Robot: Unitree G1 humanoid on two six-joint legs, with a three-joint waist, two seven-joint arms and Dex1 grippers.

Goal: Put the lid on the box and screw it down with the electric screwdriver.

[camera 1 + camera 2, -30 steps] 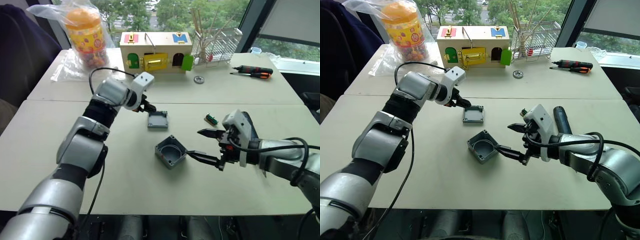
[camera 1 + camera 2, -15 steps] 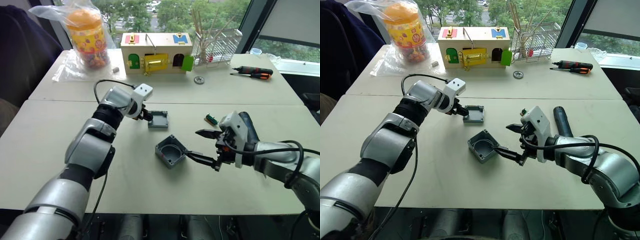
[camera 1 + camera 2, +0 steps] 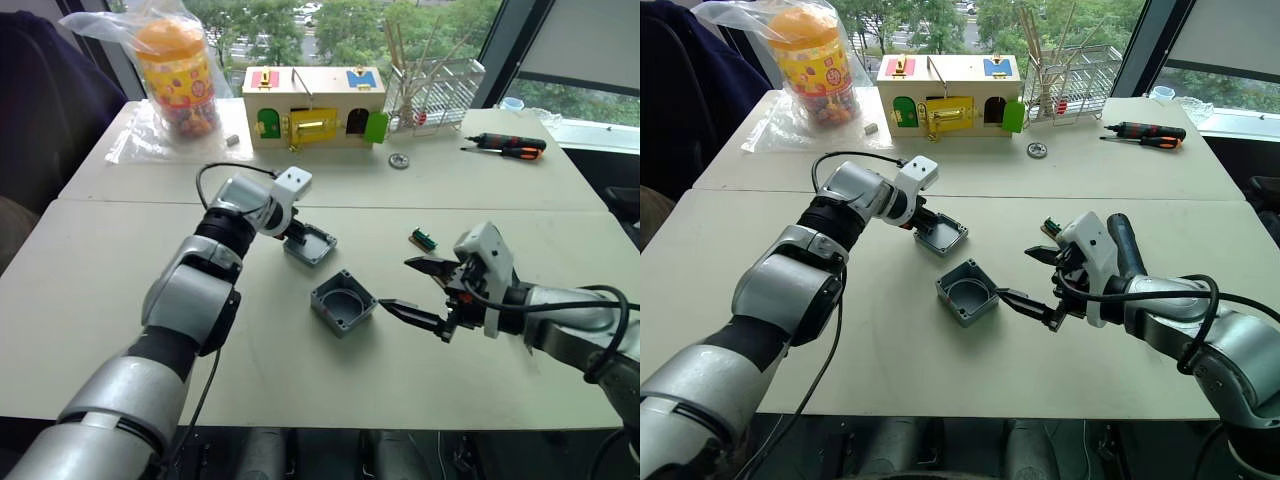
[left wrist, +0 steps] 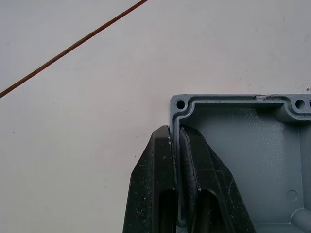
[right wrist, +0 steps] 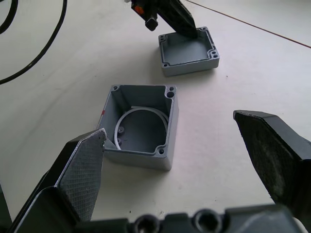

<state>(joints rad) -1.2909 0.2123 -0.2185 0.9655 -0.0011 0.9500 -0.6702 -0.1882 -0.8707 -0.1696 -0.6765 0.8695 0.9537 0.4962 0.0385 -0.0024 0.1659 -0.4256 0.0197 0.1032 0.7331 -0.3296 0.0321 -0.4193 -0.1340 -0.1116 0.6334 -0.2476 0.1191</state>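
1. While pinched along one rim wall by the closed jaws of the left gripper (image 4: 177,194), lid (image 3: 309,245) sits hollow side up, tilted on the worktop (image 3: 300,400).
2. Right gripper (image 5: 180,160) hovering with jaws spread wide, box (image 5: 141,126) just ahead between them, open side up, untouched.
3. Electric screwdriver (image 3: 1125,245) lying behind those wide jaws, beside the right arm.

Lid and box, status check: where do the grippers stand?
Left gripper shut on lid rim, lid off box. Right gripper open beside box. Nothing between them.
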